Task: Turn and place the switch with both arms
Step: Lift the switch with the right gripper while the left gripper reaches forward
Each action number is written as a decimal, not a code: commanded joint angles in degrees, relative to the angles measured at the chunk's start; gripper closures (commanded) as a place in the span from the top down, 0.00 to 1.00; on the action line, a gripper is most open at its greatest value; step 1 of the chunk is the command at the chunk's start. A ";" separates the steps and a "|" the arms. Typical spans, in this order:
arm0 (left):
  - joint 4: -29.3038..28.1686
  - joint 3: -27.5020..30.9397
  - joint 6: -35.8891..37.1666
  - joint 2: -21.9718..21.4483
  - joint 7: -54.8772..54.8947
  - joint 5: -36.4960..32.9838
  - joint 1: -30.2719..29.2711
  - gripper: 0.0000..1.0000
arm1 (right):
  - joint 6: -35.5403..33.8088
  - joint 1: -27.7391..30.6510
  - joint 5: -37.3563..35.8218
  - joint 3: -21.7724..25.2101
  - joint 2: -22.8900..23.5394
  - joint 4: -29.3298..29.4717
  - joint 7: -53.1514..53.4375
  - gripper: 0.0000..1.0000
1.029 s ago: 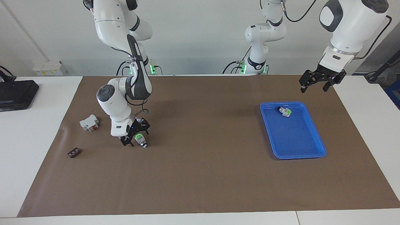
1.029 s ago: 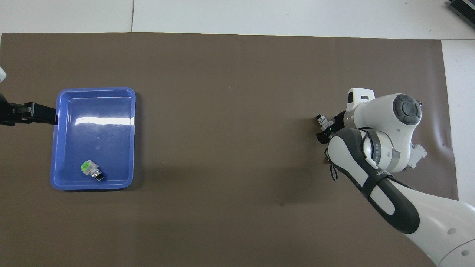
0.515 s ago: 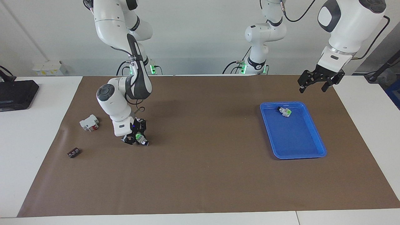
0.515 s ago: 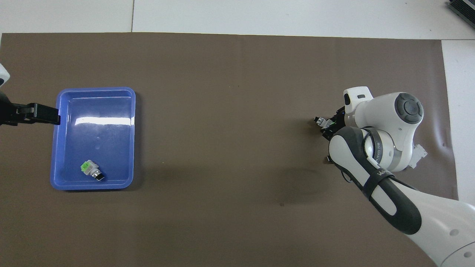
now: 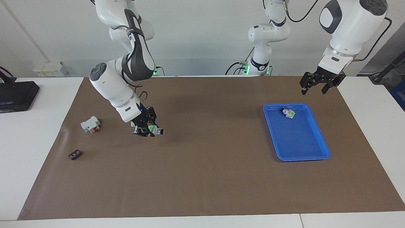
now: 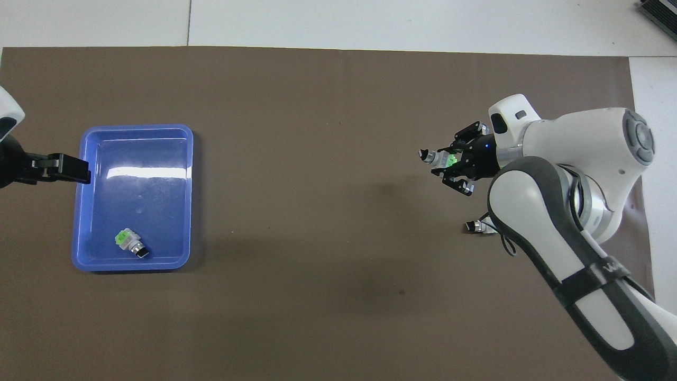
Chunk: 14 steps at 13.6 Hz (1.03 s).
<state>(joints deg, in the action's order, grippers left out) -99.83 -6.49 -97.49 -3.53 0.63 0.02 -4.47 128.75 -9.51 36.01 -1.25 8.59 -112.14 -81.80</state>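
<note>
Item: one switch (image 5: pixel 154 129), white body, green face, knob end; held above the brown mat (image 5: pixel 202 177) in the right gripper (image 5: pixel 146 129), fingers closed on its body. Its long axis lay roughly level, the black-and-silver knob end projecting past the fingertips toward the left arm's end of the table; the green face sat between the fingers, and in the overhead view the switch (image 6: pixel 440 159) likewise stuck out of the right gripper (image 6: pixel 459 162) knob first. Item: left gripper (image 5: pixel 318 83), raised over the mat's edge just beside the blue tray (image 5: pixel 319 155), fingers spread and holding nothing, well apart from the held switch. The exposed knob end was judged the part a second gripper could take, so the right arm, the nearer and the only one holding, would have to carry the piece toward the middle for any handover. Item: second switch (image 5: pixel 288 113), lying in the tray at the end nearer the robots. Item: white block with a red part (image 5: pixel 90 124) and a small dark piece (image 5: pixel 74 155), both on the mat toward the right arm's end, untouched.
</note>
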 commanded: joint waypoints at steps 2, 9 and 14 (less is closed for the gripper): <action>-4.32 0.42 -1.74 -2.80 -0.81 7.68 -0.36 0.69 | -0.87 0.02 12.84 -5.32 -1.73 2.00 -4.51 0.00; -6.34 -0.01 -5.08 -3.06 -10.46 24.21 0.43 0.52 | 18.26 -8.49 14.96 -12.02 -2.61 2.27 3.03 0.00; -6.70 -0.37 -8.24 -2.89 -16.45 31.86 4.73 0.49 | 24.69 -13.95 14.96 -12.19 -3.49 2.36 9.36 0.00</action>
<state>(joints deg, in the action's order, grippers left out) -103.98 -7.10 -102.96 -4.62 -14.16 28.93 -1.76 151.61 -22.38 49.76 -13.35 6.25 -109.40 -74.57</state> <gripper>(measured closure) 0.533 0.586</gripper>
